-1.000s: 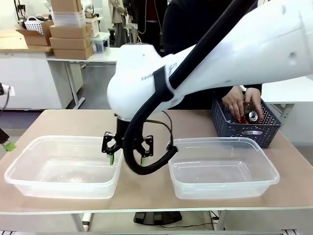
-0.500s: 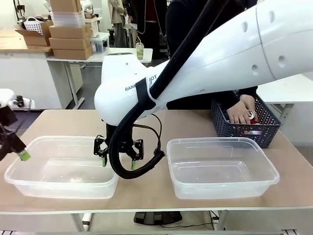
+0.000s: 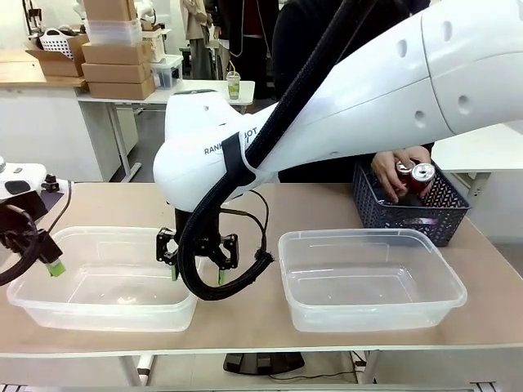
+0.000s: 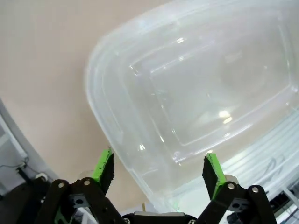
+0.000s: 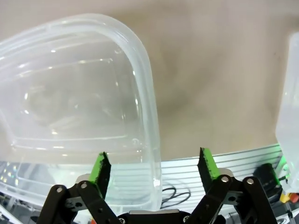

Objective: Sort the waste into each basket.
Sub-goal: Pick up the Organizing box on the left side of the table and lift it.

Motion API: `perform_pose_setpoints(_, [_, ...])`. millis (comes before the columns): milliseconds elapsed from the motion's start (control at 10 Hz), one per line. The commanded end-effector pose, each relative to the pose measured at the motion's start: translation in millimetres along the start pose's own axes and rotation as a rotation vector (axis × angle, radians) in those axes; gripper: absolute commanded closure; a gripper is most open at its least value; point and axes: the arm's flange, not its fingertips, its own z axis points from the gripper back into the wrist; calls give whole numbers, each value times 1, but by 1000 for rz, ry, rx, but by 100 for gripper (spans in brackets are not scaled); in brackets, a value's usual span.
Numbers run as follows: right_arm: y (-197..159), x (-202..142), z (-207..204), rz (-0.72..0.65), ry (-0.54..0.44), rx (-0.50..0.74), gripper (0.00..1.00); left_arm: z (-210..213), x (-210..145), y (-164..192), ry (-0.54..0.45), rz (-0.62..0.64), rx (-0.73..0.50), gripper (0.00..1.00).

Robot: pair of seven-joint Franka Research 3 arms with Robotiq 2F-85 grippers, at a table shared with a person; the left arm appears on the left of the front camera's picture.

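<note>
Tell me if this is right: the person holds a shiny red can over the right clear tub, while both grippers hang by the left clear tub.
Not quite. The front view shows the person's hand holding the red can over the dark lattice basket, behind the right clear tub. The left gripper and right gripper do hang by the left clear tub.
</note>
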Motion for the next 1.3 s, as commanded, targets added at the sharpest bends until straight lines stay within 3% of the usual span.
perform_pose_setpoints(0, [3, 0, 1, -55, -37, -62, 55, -13, -25, -21, -27, 59, 60, 55])
perform_pose_setpoints(100, [4, 1, 1, -49, -52, -58, 100, -11, -26, -22, -35, 58, 70, 85])
perform_pose_setpoints(200, [6, 2, 1, -69, -116, -61, 100, -11, -26, -21, -47, 71, 74, 100])
perform_pose_setpoints(300, [7, 1, 1, -63, -154, -68, 100, -12, -26, -18, -47, 91, 77, 100])
perform_pose_setpoints(400, [9, 1, 1, -52, -173, -74, 82, -13, -26, -17, -62, 104, 80, 100])
perform_pose_setpoints(500, [8, 0, 1, -47, -171, -81, 91, -14, -27, -15, -75, 134, 92, 93])
perform_pose_setpoints(600, [7, 1, 1, -44, -160, -86, 100, -14, -26, -15, -79, 139, 86, 100])
perform_pose_setpoints(1200, [-7, 1, 5, -21, -107, -42, 100, 10, -23, -12, -94, 235, 90, 100])
